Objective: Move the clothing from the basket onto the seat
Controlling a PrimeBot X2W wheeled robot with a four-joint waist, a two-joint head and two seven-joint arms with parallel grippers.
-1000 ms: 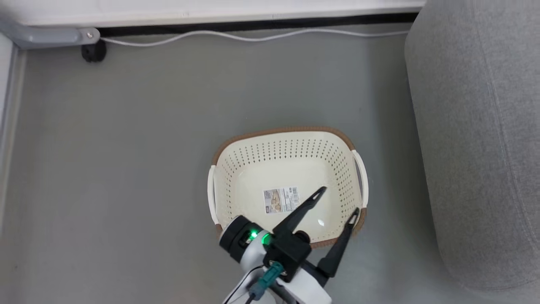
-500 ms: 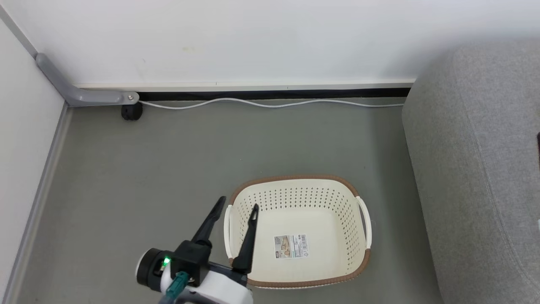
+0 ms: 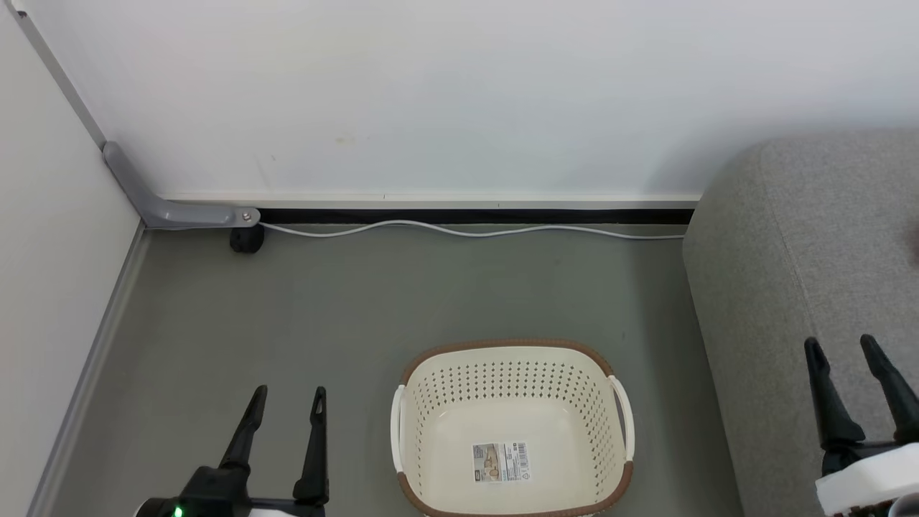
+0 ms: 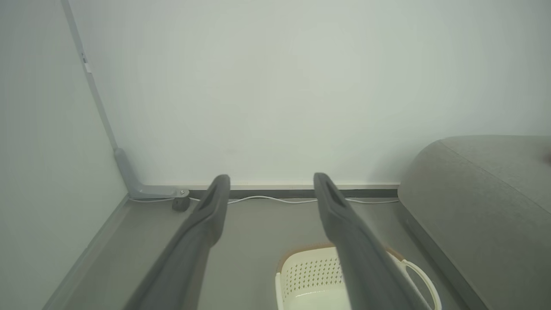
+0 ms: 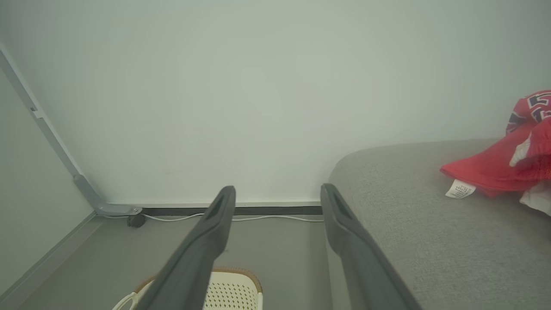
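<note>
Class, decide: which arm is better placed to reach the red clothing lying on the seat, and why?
Right, probably. The right claw hangs open over the seat, where the clothing lies; the left claw is to the left of the empty basket, over the floor.

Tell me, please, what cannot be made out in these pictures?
Clothing: right wrist view, cut off by the right edge; number of pieces unclear.
Label in the basket: head view, print too small to read.
Basket's near rim: head view, cut off by the bottom edge.
Seat: every view, far end beyond the right edge.
</note>
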